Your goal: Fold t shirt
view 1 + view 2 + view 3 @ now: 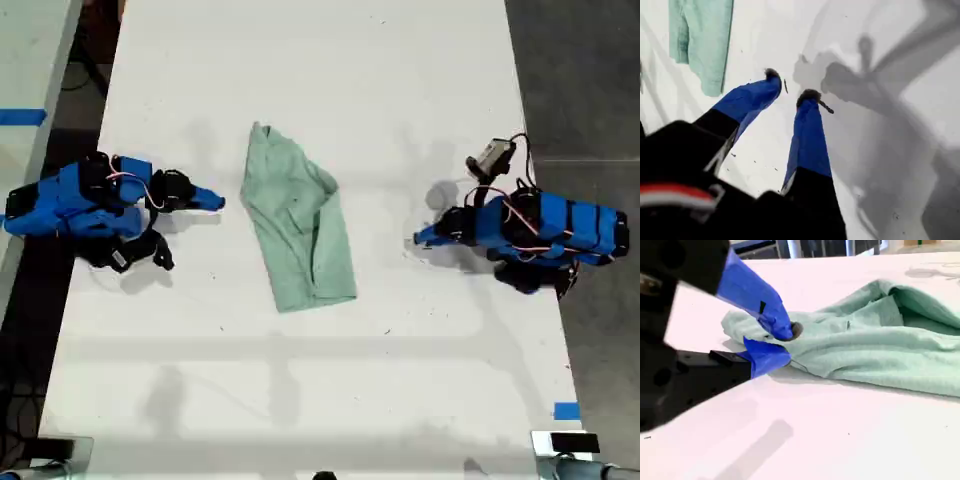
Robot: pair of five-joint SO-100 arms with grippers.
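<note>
Lighting is bright and even in all three views. The white table [300, 400] reads near overexposed in the exterior view, with surface detail washed out. Soft, multiple shadows fall beside each arm there, and faint grey shadows lie toward the lower edge, indicating several overhead sources. In the first wrist view, my first gripper [790, 92] is reasonably sharp at the tips, while the black housing nearest the lens is blurred; broad, overlapping grey shadows cross the tabletop behind it. In the second wrist view, my second gripper [777, 342] is soft and out of focus; the t shirt [880, 350] is sharper, casting a thin shadow beneath its edge.
</note>
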